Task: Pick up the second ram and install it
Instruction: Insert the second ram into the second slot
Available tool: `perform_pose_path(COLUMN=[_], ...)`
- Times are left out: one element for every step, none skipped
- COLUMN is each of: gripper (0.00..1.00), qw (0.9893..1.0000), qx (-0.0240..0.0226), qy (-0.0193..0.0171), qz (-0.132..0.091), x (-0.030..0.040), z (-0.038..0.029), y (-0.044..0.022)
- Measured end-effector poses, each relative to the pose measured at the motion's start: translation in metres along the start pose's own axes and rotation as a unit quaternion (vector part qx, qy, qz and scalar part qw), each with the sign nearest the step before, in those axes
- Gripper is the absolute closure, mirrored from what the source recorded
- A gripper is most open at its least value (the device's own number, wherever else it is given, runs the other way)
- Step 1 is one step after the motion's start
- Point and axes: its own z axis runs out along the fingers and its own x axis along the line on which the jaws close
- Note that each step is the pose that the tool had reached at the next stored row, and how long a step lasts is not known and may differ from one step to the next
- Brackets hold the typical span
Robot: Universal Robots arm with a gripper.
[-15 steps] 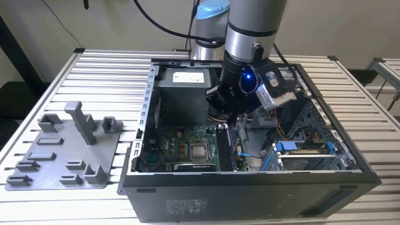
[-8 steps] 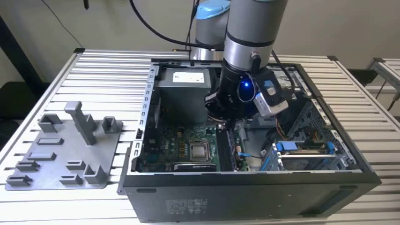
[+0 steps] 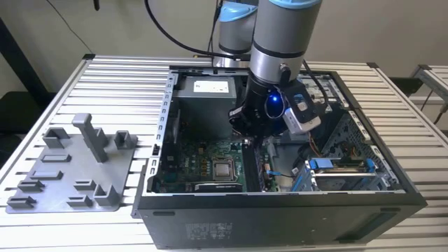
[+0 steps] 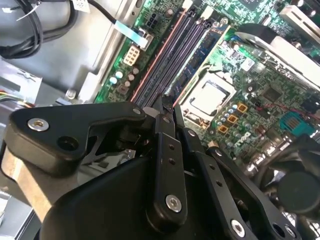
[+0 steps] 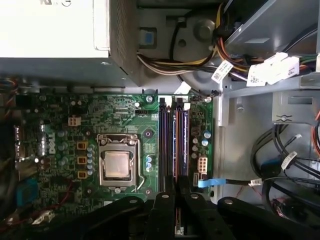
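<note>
My gripper (image 3: 253, 137) hangs inside the open computer case, low over the green motherboard (image 3: 203, 157). In both wrist views its black fingers (image 4: 165, 150) stand close together, shut on the thin edge of the second ram (image 5: 178, 220), most of which they hide. The fingertips of the gripper (image 5: 176, 192) sit over the middle of the long dark memory slots (image 5: 167, 145), in line with them. In the second wrist view the gripper (image 4: 167, 107) points along those slots (image 4: 170, 55).
The processor socket (image 5: 117, 165) lies beside the slots. A grey power supply (image 3: 206, 89) fills the case's far end, and cable bundles (image 5: 280, 160) and a drive cage (image 3: 343, 173) crowd the exterior view's right. A grey holder tray (image 3: 70, 173) with upright posts lies outside the case.
</note>
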Motion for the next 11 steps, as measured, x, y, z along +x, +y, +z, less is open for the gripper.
perform_pose_path(gripper=[0.86,0.86,0.86,0.86,0.86,0.86,0.86,0.86,0.86,0.86,0.86], qw=[1.0000,1.0000,1.0000,1.0000,1.0000,1.0000,1.0000,1.0000,1.0000,0.9999,0.9999], qx=[-0.0001,0.0000,-0.0001,0.0000,0.0000,0.0000,0.0000,0.0000,0.0001,0.0003,0.0003], qy=[0.0000,0.0000,0.0000,0.0000,0.0000,0.0000,0.0000,0.0000,0.0001,0.0001,0.0001], qz=[0.000,0.000,0.000,0.000,0.000,0.000,0.001,0.003,0.007,0.010,0.014], x=[0.0000,0.0001,0.0001,0.0001,0.0002,0.0002,0.0002,0.0003,0.0003,0.0004,0.0005], z=[0.0018,0.0036,0.0054,0.0072,0.0090,0.0109,0.0126,0.0145,0.0163,0.0181,0.0199], y=[0.0000,0.0000,0.0000,0.0001,0.0001,0.0001,0.0001,0.0000,0.0000,-0.0001,-0.0001])
